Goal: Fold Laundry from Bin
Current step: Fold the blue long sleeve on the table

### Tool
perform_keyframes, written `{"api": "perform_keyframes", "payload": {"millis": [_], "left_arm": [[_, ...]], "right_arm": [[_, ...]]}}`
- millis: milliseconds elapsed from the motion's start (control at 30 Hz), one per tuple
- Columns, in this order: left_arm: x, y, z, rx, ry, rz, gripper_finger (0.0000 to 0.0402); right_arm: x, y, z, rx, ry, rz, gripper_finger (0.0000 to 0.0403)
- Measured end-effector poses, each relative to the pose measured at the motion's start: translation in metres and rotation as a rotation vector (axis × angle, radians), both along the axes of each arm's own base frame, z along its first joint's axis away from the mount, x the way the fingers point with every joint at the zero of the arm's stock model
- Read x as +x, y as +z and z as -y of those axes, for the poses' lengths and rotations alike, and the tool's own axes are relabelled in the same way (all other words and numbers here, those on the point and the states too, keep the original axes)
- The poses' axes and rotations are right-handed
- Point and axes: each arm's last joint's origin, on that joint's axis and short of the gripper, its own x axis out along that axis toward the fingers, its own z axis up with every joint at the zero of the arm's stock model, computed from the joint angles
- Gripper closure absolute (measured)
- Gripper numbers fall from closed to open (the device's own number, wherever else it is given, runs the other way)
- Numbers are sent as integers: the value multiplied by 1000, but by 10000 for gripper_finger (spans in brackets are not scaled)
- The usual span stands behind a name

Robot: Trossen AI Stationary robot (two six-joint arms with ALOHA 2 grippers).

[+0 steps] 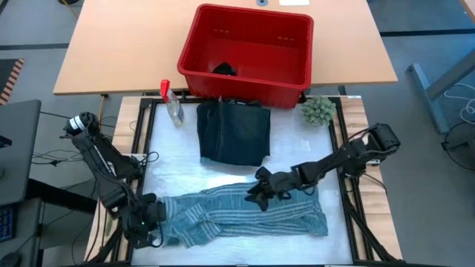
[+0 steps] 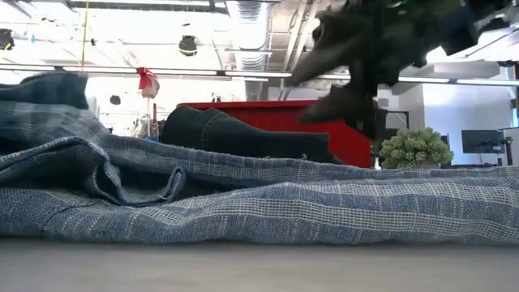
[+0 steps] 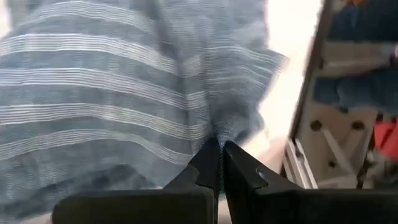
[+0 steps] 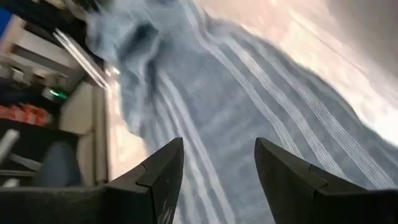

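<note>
Landmark: the red bin (image 1: pixel 247 52), at the far edge of the white work mat (image 1: pixel 171 174).

Left gripper (image 1: pixel 152 217) sits at the near left corner of the mat, well away from the bin, diagonally off its left corner. Fingers are clenched on the left end of the striped blue-grey garment (image 1: pixel 245 211); in the left wrist view the two dark fingers (image 3: pixel 208 165) meet with a fold of striped cloth (image 3: pixel 124 106) pinched at the tips.

Spray bottle (image 1: pixel 172 102) with red top stands just off the bin's near left corner.

Striped garment lies spread crosswise along the near side of the mat, well apart from the bin, left end bunched at the left gripper (wrinkled and ridged in the low view (image 2: pixel 243 203)).

Folded dark navy garment (image 1: pixel 234 132) lies flat on the mat just in front of the bin, its far edge touching or nearly under the bin's near wall. A small black piece of cloth (image 1: pixel 224 70) lies inside the bin, against its near wall.

Right gripper (image 1: pixel 260 194) is over the upper edge of the striped garment, in front of the bin beyond the navy fold. Fingers (image 4: pixel 163 168) stand spread apart, nothing between them, striped cloth below (contact with cloth: cannot tell).

Fuzzy green ball (image 1: pixel 318 110) rests just off the bin's near right corner.
</note>
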Motion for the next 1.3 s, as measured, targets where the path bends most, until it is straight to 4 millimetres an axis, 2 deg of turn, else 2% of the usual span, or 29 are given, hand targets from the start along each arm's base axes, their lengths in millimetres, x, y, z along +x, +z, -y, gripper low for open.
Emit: {"api": "perform_keyframes", "payload": {"millis": [133, 233, 367, 500, 567, 700, 833, 900, 1000, 1100, 1200, 1300], "left_arm": [[-1, -9, -4, 12, 54, -42, 398], [-3, -11, -4, -9, 40, -85, 380], [-5, -11, -3, -49, 20, -162, 333], [-10, -10, -1, -141, -23, -311, 280], [-10, -4, 1, -180, -42, -335, 261], [-7, 22, 2, -225, -65, -221, 248], [4, 50, -9, -171, 17, 80, 254], [12, 56, -18, -81, 97, 241, 262], [28, 49, -29, 82, 172, 359, 274], [48, 25, -40, 193, 196, 320, 284], [69, 2, -48, 215, 227, 306, 290], [85, -15, -52, 202, 201, 287, 292]], "right_arm": [[-2, -8, -7, -22, 25, -51, 177], [-4, -9, -9, -28, 33, -69, 177], [-9, -13, -8, -45, 24, -144, 177], [-15, -15, -8, -38, 28, -206, 177], [-20, -16, -11, -25, 43, -248, 177], [-34, -21, -23, -34, 88, -359, 177], [-49, -28, -29, -114, 98, -478, 177], [-56, -32, -26, -173, 74, -539, 177], [-62, -34, -16, -270, 17, -620, 177], [-67, -37, -1, -382, -47, -700, 177], [-68, -35, 14, -424, -112, -729, 177], [-69, -21, 23, -363, -102, -730, 177]]}}
